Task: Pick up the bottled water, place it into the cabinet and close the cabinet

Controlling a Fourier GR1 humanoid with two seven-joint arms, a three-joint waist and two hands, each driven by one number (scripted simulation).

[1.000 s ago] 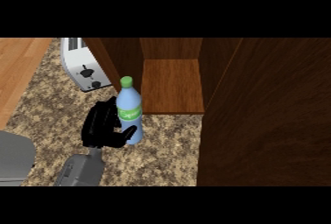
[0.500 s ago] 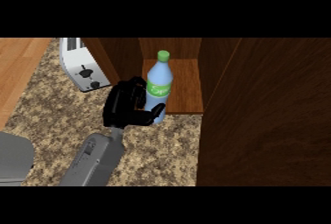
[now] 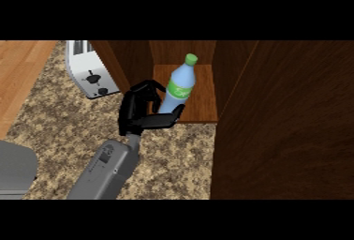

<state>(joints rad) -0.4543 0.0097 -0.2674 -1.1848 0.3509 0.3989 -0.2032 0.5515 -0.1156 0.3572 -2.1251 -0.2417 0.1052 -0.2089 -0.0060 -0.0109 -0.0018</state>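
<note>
Speckled granite countertop (image 3: 69,126) is running under the whole scene, with a wooden cabinet (image 3: 197,105) opening onto it at the back. Inside that opening the water bottle (image 3: 178,89) (pale blue, green cap and label) is standing tilted over the cabinet's floor, base near the front edge; whether it is touching the wood I cannot tell. One hand (image 3: 142,110) is curling its fingers round the bottle's lower body, thumb crossing beneath it. It is showing at the view's left, but which arm it belongs to is hard to say; I am taking it as the left one, and no second hand is showing. A dark cabinet door (image 3: 283,122) is hanging open at the right, and a white toaster (image 3: 90,72) is sitting just left of the cabinet wall.

Placing is the step in hand, I judge. Next the bottle needs setting upright, the fingers releasing, then the arm withdrawing before swinging the door shut.
</note>
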